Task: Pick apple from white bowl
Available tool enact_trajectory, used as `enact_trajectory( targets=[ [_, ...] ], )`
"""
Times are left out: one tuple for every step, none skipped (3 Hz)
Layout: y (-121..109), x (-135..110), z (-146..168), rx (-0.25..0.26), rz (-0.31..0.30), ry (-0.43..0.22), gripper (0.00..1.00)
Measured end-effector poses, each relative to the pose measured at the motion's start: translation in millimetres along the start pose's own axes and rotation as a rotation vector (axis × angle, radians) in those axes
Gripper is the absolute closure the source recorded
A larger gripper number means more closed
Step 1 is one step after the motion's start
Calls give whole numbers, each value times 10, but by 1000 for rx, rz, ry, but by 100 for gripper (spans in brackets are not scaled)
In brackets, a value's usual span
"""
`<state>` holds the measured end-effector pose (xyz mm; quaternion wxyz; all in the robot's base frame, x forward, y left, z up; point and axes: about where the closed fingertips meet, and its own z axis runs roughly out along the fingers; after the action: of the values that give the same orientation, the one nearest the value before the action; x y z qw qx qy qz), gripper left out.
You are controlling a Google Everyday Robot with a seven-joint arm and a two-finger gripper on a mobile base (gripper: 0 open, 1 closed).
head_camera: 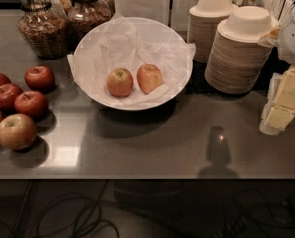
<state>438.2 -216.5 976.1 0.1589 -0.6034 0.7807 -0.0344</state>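
The white bowl point(179, 76), wide and lined with crinkled white paper, stands at the back middle of the grey counter. Two apples lie in it. The round orange-red apple point(119, 82), with a yellow-green patch around its stem, lies left of centre. A paler yellow-pink apple point(149, 78) lies just to its right, close to it or touching. My gripper point(282, 105), pale yellow below a white arm part, hangs at the right edge of the view. It is well right of the bowl, over the counter's right end, and holds nothing that I can see.
Several darker red apples point(32, 103) and a paler one point(16, 131) lie loose at the left. Two stacks of small beige bowls point(239, 58) stand right of the white bowl. Glass jars point(42, 31) stand at the back left. Cables hang below the counter's front edge.
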Motion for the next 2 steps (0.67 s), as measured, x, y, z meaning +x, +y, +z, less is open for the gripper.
enact_trajectory(
  targets=[
    [-11,-90,51,19,-9,-1,0],
    [-126,-425,309,5,-42,-62,0]
  ],
)
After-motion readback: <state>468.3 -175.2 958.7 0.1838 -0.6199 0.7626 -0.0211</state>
